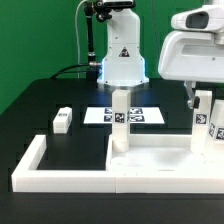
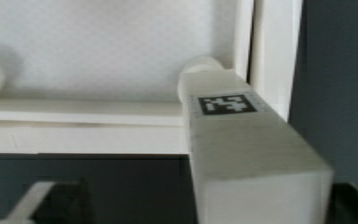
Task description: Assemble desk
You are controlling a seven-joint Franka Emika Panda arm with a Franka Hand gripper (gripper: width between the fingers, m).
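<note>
The gripper (image 1: 190,97) is hanging over the exterior view's right end of the tabletop (image 1: 160,152). Its dark fingers (image 1: 187,93) are reaching down just beside the top of an upright leg (image 1: 203,118) that is carrying a tag. I cannot tell from either view how wide its jaws are standing.

The tabletop is lying flat on the black surface (image 1: 50,100), inside the white border wall (image 1: 60,172). A second leg (image 1: 120,125) is standing upright at the tabletop's corner toward the exterior view's left. A third leg (image 1: 220,128) is showing at the right edge, partly cut off. A fourth leg (image 1: 63,120) is lying loose on the surface, well apart toward the exterior view's left. The marker board (image 1: 140,115) is lying behind the tabletop, in front of the robot base (image 1: 122,60).

In the wrist view a tagged leg (image 2: 238,150) is filling the foreground, possibly the one beside the gripper, with the tabletop (image 2: 105,60) showing behind it.
</note>
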